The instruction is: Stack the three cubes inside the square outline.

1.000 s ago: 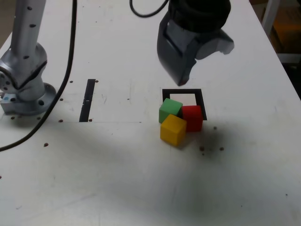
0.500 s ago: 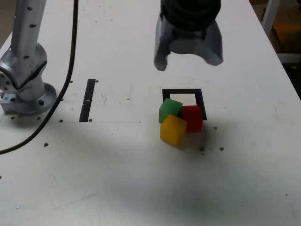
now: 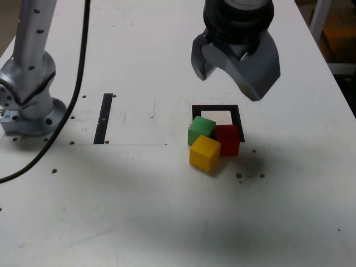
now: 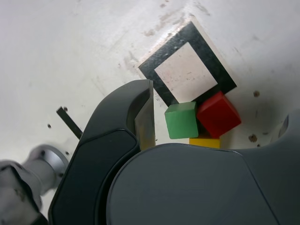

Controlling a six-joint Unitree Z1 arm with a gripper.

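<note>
Overlapping square outline point(image 3: 216, 108), green cube point(image 3: 201, 129), red cube point(image 3: 227, 138)

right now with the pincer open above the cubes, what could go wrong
1. The green cube, red cube and yellow cube sit bunched tight at the outline's near edge, so an open pincer coming down for one will likely bump or drag a neighbour.
2. Green and red only overlap the tape, and yellow lies outside it; a stack built where they sit would likely miss the white centre.

A robotics lab: bolted arm base point(image 3: 30, 105) on a taped white bench point(image 3: 139, 211).
</note>
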